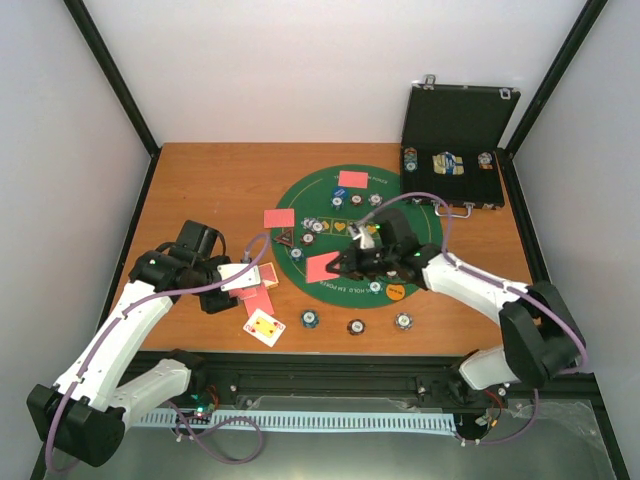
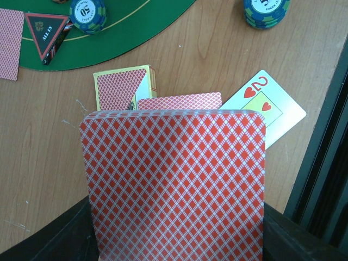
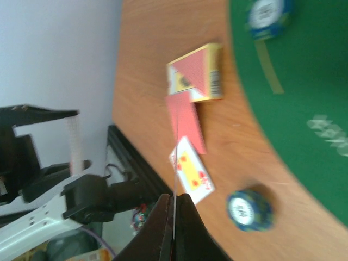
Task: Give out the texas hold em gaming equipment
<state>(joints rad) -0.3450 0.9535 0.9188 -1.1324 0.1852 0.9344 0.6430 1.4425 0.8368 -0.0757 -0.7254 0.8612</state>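
While my left gripper [image 1: 232, 280] clamped red-backed deck [image 2: 174, 185], my right gripper [image 3: 174, 198] pinched single red-backed card [image 1: 322, 266] edge-on beside green mat [image 1: 305, 195] rim.

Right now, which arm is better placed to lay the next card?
Probably right: the right hand pinches one red-backed card at the left edge of the green mat, while the left hand holds the deck off it.

red-backed cards [image 1: 279, 217] face down on table [image 1: 220, 190] and green mat [image 1: 310, 195]; two of hearts [image 2: 266, 106] face up near the front edge. three poker chips [image 1: 356, 327] in a row on bare wood, orange disc [image 1: 396, 293] at mat rim.
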